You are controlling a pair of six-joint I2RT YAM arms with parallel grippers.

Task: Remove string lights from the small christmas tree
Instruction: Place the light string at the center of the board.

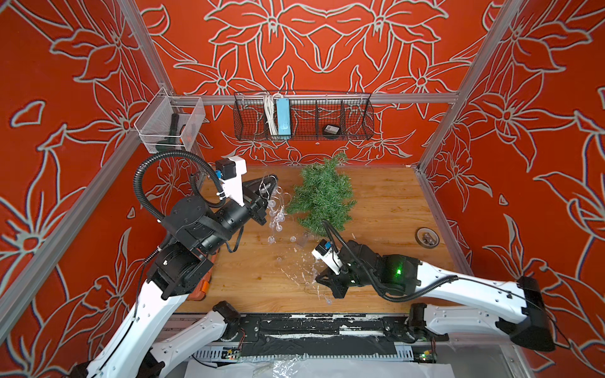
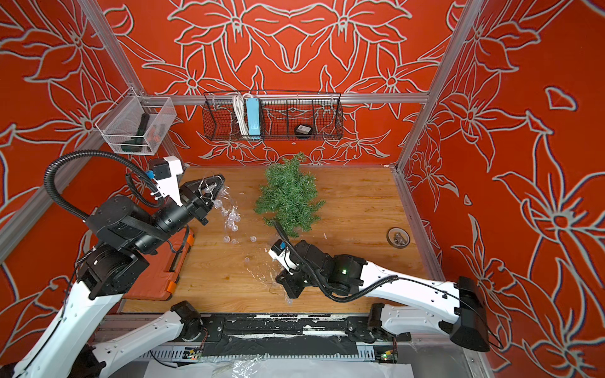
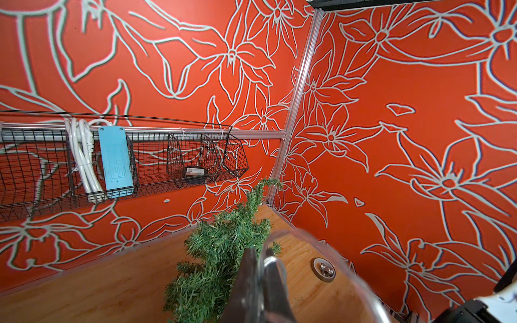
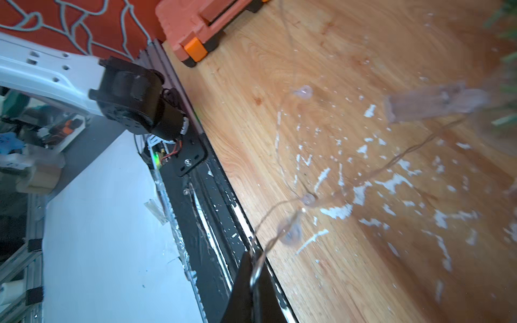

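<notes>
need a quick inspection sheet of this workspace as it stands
surface: wooden tabletop, white paint flecks near the front.
job's things: small green artificial fir tree stands upright, no bulbs seen on it; silvery wire string lights with clear bulbs run between both grippers.
clutter: orange plastic tool case, small round grey ring.
grippers: left gripper shut on the string lights; right gripper shut on the wire.
cables: black corrugated conduits on both arms.
surroundings: red floral walls; black wire basket holding a light blue power strip and white coiled cable.
</notes>
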